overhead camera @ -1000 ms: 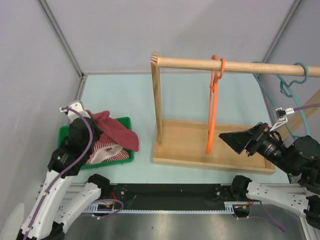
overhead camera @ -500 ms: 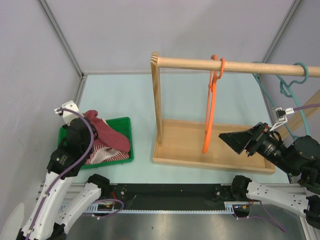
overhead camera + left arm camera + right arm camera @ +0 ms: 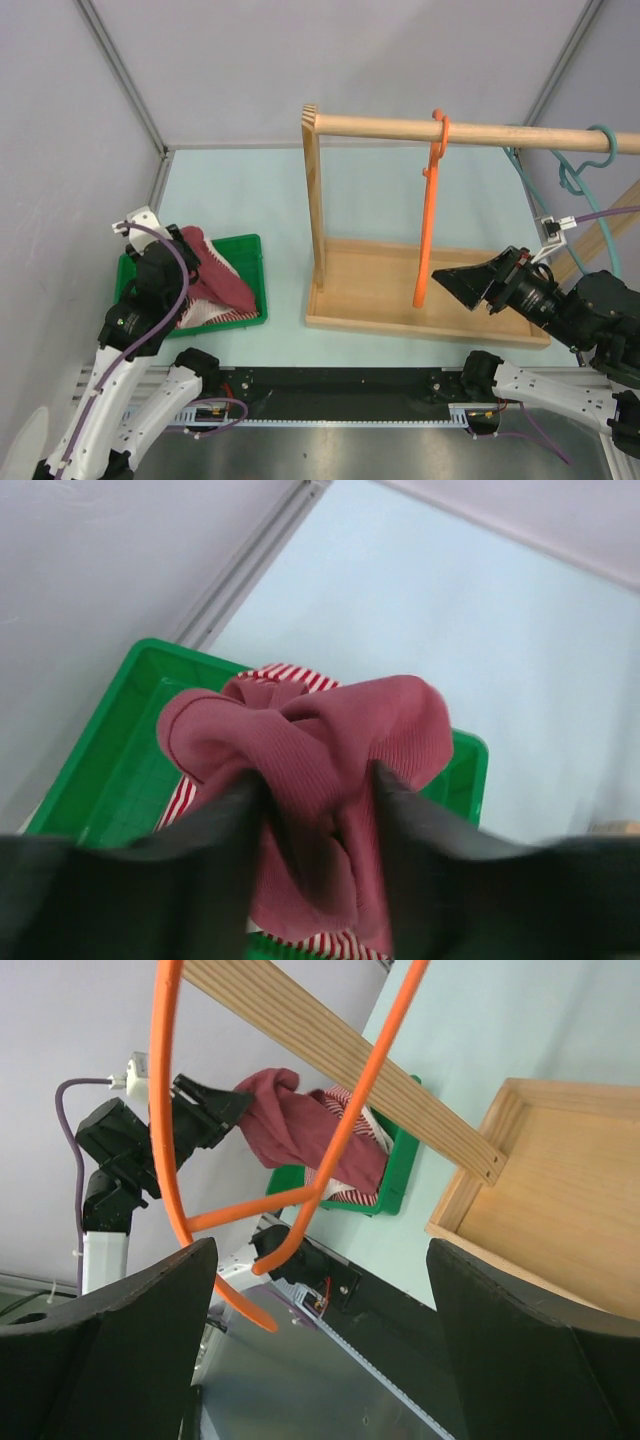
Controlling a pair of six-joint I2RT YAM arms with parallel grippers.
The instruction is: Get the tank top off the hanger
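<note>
The dark red tank top (image 3: 218,278) hangs from my left gripper's jaws over the green bin (image 3: 250,246), off the orange hanger (image 3: 428,230), which hangs bare from the wooden rod (image 3: 380,126). My left gripper (image 3: 188,272) hovers right over the bin. In the left wrist view its jaws (image 3: 315,780) stand apart around a loose fold of the tank top (image 3: 320,730), so it is open. My right gripper (image 3: 445,277) is open just right of the hanger's lower end. The right wrist view has the hanger (image 3: 165,1110) ahead of those empty jaws (image 3: 320,1248).
A red-and-white striped cloth (image 3: 215,315) lies under the tank top in the bin. The wooden rack's tray base (image 3: 370,290) and upright post (image 3: 313,200) stand mid-table. A teal hanger (image 3: 575,165) hangs at the rod's right end. Grey walls close in on the left and back.
My left gripper shifted a little over the bin with the tank top and its jaws have opened. The cloth has not yet settled in the bin. The orange hanger swung slightly; the right arm barely moved.
</note>
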